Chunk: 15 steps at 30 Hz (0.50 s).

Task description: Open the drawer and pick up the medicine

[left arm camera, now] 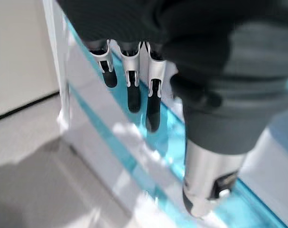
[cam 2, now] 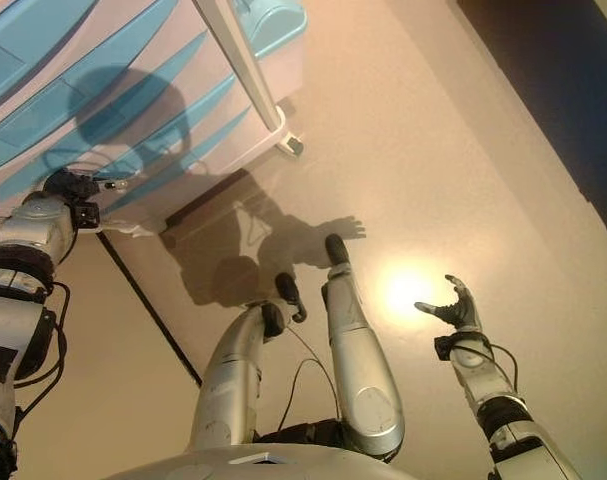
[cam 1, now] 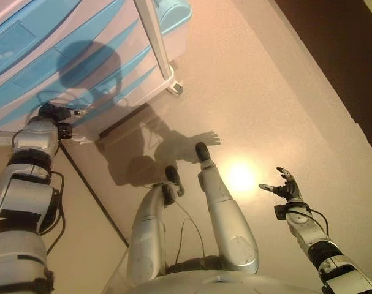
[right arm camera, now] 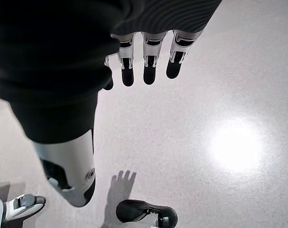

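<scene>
A white drawer cabinet [cam 1: 81, 55] with light-blue drawer fronts stands at the upper left, and its drawers look shut. My left hand [cam 1: 57, 116] is up against a lower blue drawer front [left arm camera: 134, 142]. Its fingers [left arm camera: 129, 80] are fairly straight, close to the front and curled round nothing. My right hand [cam 1: 284, 187] hangs open and empty over the bare floor at the right, and its straight fingers [right arm camera: 144, 61] show in the right wrist view. No medicine shows in any view.
The cabinet rests on a small caster [cam 1: 176, 87] at its near right corner. A dark seam [cam 1: 94, 196] runs across the beige floor below the cabinet. A dark floor strip [cam 1: 339, 55] runs along the upper right.
</scene>
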Tool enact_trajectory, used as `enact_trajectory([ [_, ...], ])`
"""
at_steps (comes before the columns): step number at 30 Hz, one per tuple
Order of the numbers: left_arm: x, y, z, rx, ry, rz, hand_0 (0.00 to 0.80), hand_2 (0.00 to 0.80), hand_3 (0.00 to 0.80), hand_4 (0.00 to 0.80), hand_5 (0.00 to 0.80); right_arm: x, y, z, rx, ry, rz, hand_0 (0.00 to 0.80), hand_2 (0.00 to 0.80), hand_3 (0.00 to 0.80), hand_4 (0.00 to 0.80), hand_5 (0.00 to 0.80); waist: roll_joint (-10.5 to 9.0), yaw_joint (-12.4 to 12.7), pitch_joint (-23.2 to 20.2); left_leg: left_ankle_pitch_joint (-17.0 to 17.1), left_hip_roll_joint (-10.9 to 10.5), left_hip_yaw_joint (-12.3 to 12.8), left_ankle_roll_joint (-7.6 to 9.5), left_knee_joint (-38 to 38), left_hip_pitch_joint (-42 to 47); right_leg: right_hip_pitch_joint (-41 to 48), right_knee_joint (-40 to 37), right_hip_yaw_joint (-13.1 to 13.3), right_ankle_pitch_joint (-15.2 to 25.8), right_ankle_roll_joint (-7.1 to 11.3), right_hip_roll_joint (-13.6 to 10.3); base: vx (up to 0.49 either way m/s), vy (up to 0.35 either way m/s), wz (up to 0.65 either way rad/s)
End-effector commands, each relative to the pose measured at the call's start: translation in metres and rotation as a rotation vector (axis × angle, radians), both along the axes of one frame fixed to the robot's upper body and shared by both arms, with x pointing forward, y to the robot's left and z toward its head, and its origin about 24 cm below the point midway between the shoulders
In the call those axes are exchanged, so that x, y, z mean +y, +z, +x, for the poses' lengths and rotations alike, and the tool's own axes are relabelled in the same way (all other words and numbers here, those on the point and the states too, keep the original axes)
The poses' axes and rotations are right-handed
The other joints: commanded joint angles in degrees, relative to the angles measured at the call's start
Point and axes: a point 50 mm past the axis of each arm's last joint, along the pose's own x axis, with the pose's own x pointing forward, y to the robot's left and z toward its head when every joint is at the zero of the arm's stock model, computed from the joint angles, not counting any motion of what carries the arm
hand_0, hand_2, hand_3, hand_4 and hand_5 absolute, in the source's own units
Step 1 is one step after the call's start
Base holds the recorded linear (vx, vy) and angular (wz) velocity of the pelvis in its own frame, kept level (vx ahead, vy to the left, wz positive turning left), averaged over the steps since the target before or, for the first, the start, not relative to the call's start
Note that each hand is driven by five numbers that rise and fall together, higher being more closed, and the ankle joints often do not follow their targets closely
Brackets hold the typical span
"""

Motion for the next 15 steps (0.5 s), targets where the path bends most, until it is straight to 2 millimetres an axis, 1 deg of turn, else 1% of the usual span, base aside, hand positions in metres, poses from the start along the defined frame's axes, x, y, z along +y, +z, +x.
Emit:
enact_trajectory([
  [1, 0.042, 0.092, -0.019, -0.361, 0.176, 0.128, 0.000, 0.000, 0.000, 0.000, 0.000, 0.001, -0.007, -0.011, 0.006, 0.005, 0.002, 0.000, 0.000, 0.000, 0.000, 0.000, -0.77, -0.5, -2.1, 0.1, -3.9, -0.1, 1.29, -8.1, 5.0, 3.3, -1.8, -2.1, -1.5, -0.87, 1.4, -0.021, -0.042, 0.04],
  [3, 0.027, 0.072, -0.010, -0.334, 0.045, 0.061, 0.000, 0.000, 0.000, 0.000, 0.000, 0.006, -0.009, -0.010, 0.014, 0.010, 0.012, 0.000, 0.000, 0.000, 0.000, 0.000, -0.82, 0.1, -2.1, 0.3, -4.0, -0.8, 1.39, -9.2, 6.0, 4.1, -2.5, -2.0, -1.2, -0.59, 1.4, -0.029, -0.079, 0.04],
  [4, 0.010, 0.052, -0.002, -0.311, -0.081, -0.003, 0.000, 0.000, 0.000, 0.000, 0.000, 0.010, -0.011, -0.009, 0.020, 0.013, 0.019, 0.000, 0.000, 0.000, 0.000, 0.000, -0.68, 0.7, -2.1, 0.7, -4.3, -1.3, 1.43, -10.3, 6.8, 4.7, -3.1, -2.0, -0.9, -0.40, 1.4, -0.032, -0.099, 0.03],
  [5, 0.002, 0.043, 0.000, -0.301, -0.141, -0.036, 0.000, 0.000, 0.000, 0.000, 0.000, 0.011, -0.012, -0.009, 0.022, 0.013, 0.021, 0.000, 0.000, 0.000, 0.000, 0.000, -0.58, 0.9, -2.1, 0.9, -4.4, -1.5, 1.45, -10.8, 7.2, 5.1, -3.4, -2.1, -0.8, -0.34, 1.4, -0.037, -0.113, 0.11],
  [7, -0.031, 0.001, 0.002, -0.280, -0.293, -0.173, 0.000, 0.000, 0.000, 0.000, 0.000, 0.012, -0.014, -0.011, 0.036, 0.016, 0.040, 0.000, 0.000, 0.000, 0.000, 0.000, -0.07, 2.1, -2.1, 1.8, -4.8, -2.6, 1.44, -13.3, 9.5, 6.8, -4.6, -2.7, -0.4, -0.25, 1.1, -0.024, -0.106, 0.20],
  [8, -0.042, -0.016, -0.001, -0.264, -0.352, -0.212, 0.000, 0.000, 0.000, 0.000, 0.000, 0.014, -0.015, -0.010, 0.036, 0.020, 0.044, 0.000, 0.000, 0.000, 0.000, 0.000, 0.14, 2.6, -2.1, 2.2, -4.9, -3.0, 1.40, -14.3, 10.5, 7.7, -5.2, -3.0, -0.3, -0.15, 1.0, -0.016, -0.114, 0.19],
  [9, -0.053, -0.032, -0.004, -0.254, -0.403, -0.250, 0.000, 0.000, 0.000, 0.000, 0.000, 0.014, -0.016, -0.011, 0.039, 0.022, 0.052, 0.000, 0.000, 0.000, 0.000, 0.000, 0.29, 3.1, -2.1, 2.6, -5.0, -3.5, 1.32, -15.3, 11.6, 8.9, -5.8, -3.4, -0.2, -0.20, 0.7, -0.015, -0.131, 0.16],
  [11, -0.075, -0.072, -0.018, -0.210, -0.488, -0.365, 0.000, 0.000, 0.000, 0.000, 0.000, 0.015, -0.019, -0.011, 0.055, 0.040, 0.082, 0.000, 0.000, 0.000, 0.000, 0.000, 0.48, 4.6, -2.2, 3.6, -5.4, -4.7, 1.02, -17.7, 14.6, 12.2, -7.7, -4.4, -0.2, -0.15, 0.0, -0.007, -0.160, 0.21],
  [12, -0.084, -0.091, -0.027, -0.182, -0.511, -0.402, 0.000, 0.000, 0.000, 0.000, 0.000, 0.016, -0.021, -0.013, 0.066, 0.051, 0.094, 0.000, 0.000, 0.000, 0.000, 0.000, 0.57, 5.2, -2.8, 4.0, -5.6, -5.4, 0.82, -18.9, 15.5, 13.5, -8.5, -4.9, -0.3, -0.17, -0.3, 0.014, -0.181, 0.26],
  [13, -0.095, -0.115, -0.038, -0.132, -0.531, -0.443, 0.000, 0.000, 0.000, 0.000, 0.000, 0.018, -0.025, -0.016, 0.088, 0.069, 0.111, 0.000, 0.000, 0.000, 0.000, 0.000, 0.54, 6.1, -3.9, 4.9, -5.8, -6.1, 0.46, -20.4, 16.6, 15.1, -9.8, -5.4, -0.2, -0.25, -0.7, 0.029, -0.172, 0.26],
  [15, -0.108, -0.140, -0.053, -0.060, -0.568, -0.473, 0.000, 0.000, 0.000, 0.000, 0.000, 0.020, -0.030, -0.021, 0.113, 0.084, 0.120, 0.000, 0.000, 0.000, 0.000, 0.000, 0.48, 7.0, -5.1, 5.7, -6.0, -7.0, 0.06, -22.2, 18.3, 17.3, -11.2, -6.2, -0.4, -0.33, -1.1, 0.036, -0.177, 0.27],
])
